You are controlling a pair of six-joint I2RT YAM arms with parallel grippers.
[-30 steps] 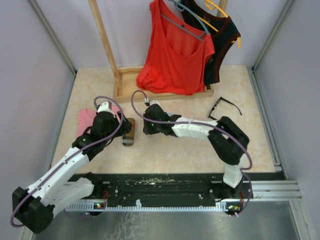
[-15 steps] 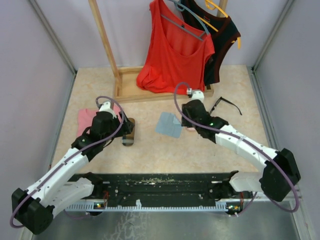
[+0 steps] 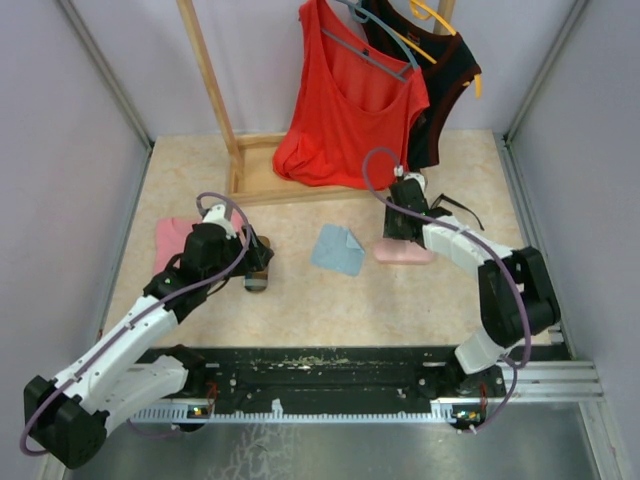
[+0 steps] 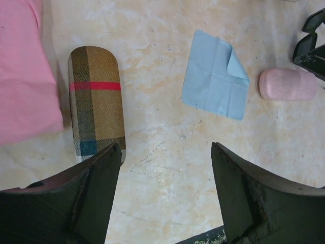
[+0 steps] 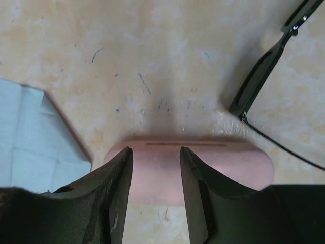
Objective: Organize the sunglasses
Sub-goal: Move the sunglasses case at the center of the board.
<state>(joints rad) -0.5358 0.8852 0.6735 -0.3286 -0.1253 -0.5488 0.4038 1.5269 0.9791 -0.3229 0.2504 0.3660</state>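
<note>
At the right gripper (image 5: 155, 155): spread apart, nothing held, poised over the oblong pale-pink hard case (image 5: 228, 168), with the case's far edge showing between the two fingers (touching or not, impossible to tell). Just beyond that case, on the marbled beige tabletop (image 3: 300, 300): the thick black-framed plastic sunglasses (image 5: 256, 81), arms unfolded, lying loose, with one end of the front frame close to the case. On the case's other side, near but apart: a square light-blue cleaning cloth (image 3: 338, 250) with one corner turned over.

At the left gripper (image 4: 165, 162): likewise spread wide and empty, hovering above bare table. Just beside one finger: the rounded brown plaid fabric case (image 4: 96, 101), closed, lying next to a folded pink cloth (image 4: 20, 76).

As for progress: little done, judging by this. Black pair out in the open, neither folded nor cased. No sign of a second pair in these views; perhaps inside a case, perhaps out of sight. Probably left to do: open the pink case, fold the black pair, lay it inside, close up.
</note>
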